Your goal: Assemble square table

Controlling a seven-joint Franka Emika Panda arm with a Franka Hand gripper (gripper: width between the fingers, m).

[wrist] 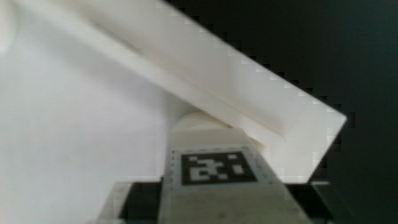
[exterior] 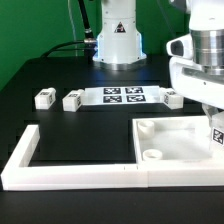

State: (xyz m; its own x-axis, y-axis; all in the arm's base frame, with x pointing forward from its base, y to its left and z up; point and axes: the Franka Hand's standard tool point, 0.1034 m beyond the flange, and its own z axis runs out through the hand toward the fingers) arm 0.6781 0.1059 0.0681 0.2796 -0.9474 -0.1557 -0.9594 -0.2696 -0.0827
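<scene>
The claw [exterior: 213, 133] sits low at the slab's [exterior: 175, 142] far edge, on the exterior view's right. I cannot tell whether its jaws pinch the rim or only straddle it (the fingertips seem hidden in both views). Above it the arm [exterior: 200, 60] drops steeply, wrist pointing down. The slab lies rim-up, with corner holes showing, just beside the wall's [exterior: 70, 174] long run. Farther back are the leg blocks [exterior: 73, 99] – two on one side of the marker board [exterior: 125, 96], one on the other.
</scene>
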